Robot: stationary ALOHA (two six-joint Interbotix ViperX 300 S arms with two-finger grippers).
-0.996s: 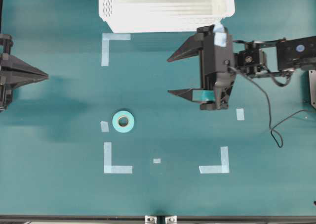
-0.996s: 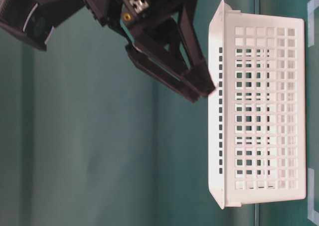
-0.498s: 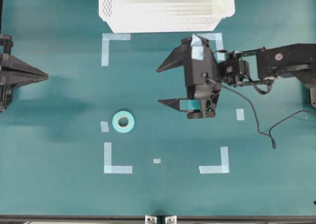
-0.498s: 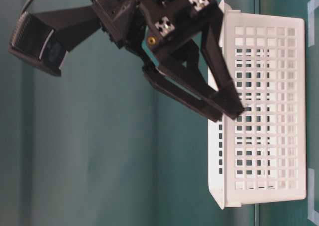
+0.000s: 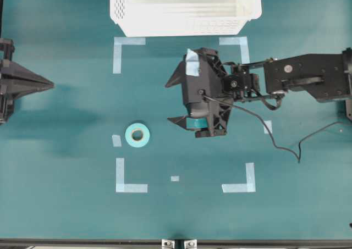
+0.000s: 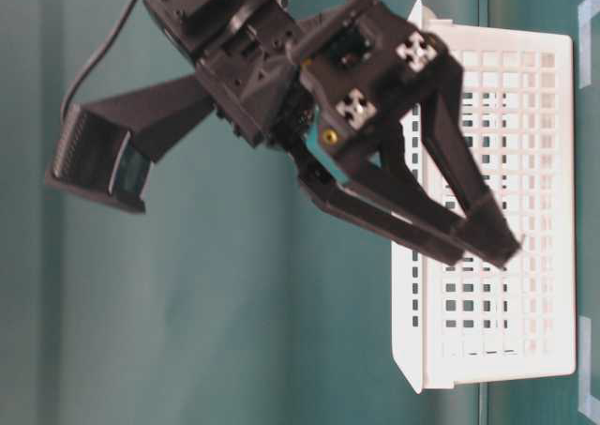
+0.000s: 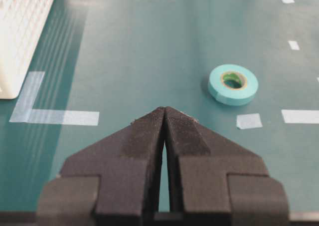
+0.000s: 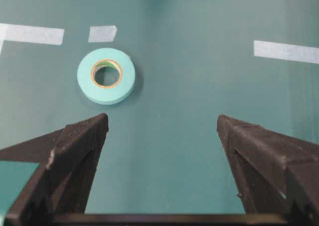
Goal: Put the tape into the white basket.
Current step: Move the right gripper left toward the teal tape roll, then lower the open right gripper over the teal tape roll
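The tape [image 5: 137, 134] is a small teal roll lying flat on the green table, left of centre; it also shows in the left wrist view [image 7: 233, 84] and the right wrist view [image 8: 105, 75]. The white basket [image 5: 181, 26] stands at the table's far edge and is empty where its inside shows. My right gripper [image 5: 168, 103] hangs open over the table, a short way right of the roll, with nothing between its fingers [image 8: 162, 118]. In the table-level view it [image 6: 483, 253] crosses in front of the basket wall [image 6: 525, 331]. My left gripper [image 5: 52, 84] rests shut at the left edge [image 7: 164, 110].
Pale-blue tape corner marks [image 5: 129, 40] [image 5: 131, 187] [image 5: 239, 187] frame the working area. Small strips [image 5: 267, 127] lie beside the roll [image 5: 116, 140], near the front [image 5: 175, 178] and under the right arm. A black cable [image 5: 286, 144] trails from the right arm.
My right gripper has travelled left across the table toward the roll, staying open. The roll, the basket and the left arm have not moved.
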